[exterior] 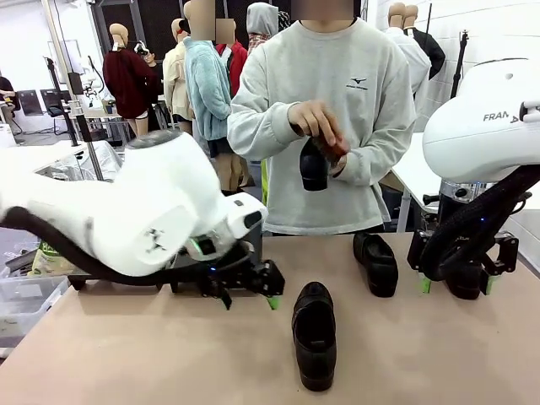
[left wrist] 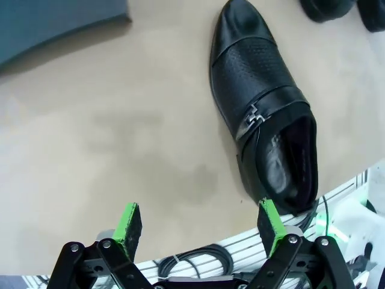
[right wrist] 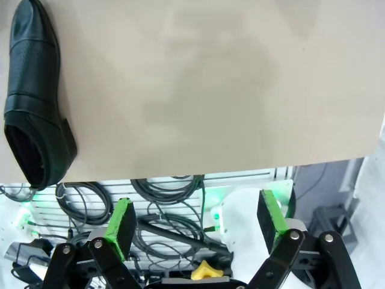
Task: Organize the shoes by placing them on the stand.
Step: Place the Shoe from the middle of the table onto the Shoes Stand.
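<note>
Ready for a first pick, nothing held yet.
Your left gripper [exterior: 249, 297] hangs spread wide just beside the nearest glossy black leather-look slip-on shoe [exterior: 314, 335] on the tan table [exterior: 152, 354]; straddle its buckled middle squarely. The farther black shoe [exterior: 375, 263] lies near your equally spread, empty right gripper [exterior: 456, 285].

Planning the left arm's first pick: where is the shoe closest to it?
Front view: the shoe lies mid-table near the robot's edge, just right of the left gripper, another shoe farther back to its right.
</note>
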`<state>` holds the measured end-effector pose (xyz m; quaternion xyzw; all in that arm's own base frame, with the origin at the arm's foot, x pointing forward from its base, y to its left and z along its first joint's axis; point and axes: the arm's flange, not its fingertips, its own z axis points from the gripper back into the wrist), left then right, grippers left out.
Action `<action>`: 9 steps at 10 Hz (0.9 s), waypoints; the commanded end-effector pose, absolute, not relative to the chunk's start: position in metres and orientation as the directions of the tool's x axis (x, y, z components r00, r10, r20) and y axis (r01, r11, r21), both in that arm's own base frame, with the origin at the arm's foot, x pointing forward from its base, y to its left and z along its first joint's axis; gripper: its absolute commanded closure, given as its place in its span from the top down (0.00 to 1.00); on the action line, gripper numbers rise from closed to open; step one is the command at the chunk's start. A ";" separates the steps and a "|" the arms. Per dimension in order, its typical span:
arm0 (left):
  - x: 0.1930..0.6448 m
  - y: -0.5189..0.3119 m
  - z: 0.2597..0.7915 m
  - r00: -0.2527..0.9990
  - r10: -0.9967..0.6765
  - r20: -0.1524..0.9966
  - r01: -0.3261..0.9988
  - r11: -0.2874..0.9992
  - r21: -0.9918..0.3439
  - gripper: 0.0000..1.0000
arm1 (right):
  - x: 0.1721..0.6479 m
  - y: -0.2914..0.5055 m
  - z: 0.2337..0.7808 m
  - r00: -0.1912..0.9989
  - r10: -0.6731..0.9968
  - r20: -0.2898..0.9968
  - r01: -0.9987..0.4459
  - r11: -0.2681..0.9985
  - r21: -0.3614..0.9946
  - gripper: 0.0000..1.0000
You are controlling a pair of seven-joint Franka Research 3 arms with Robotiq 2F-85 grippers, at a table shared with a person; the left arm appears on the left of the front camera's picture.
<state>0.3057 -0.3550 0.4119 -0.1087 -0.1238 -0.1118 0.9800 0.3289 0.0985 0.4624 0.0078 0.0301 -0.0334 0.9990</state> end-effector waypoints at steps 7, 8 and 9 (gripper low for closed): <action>0.337 -0.413 0.380 0.978 -0.044 0.203 0.090 0.970 -0.225 1.00 | 0.329 0.100 0.463 0.995 -0.073 -0.062 0.074 0.997 0.016 1.00; 0.332 -0.417 0.380 0.984 -0.027 0.178 0.065 0.975 -0.211 1.00 | 0.329 0.100 0.463 0.995 -0.073 -0.062 0.074 0.997 0.016 1.00; 0.332 -0.421 0.374 0.985 -0.016 0.171 0.050 0.980 -0.193 1.00 | 0.329 0.100 0.463 0.995 -0.073 -0.062 0.074 0.997 0.016 1.00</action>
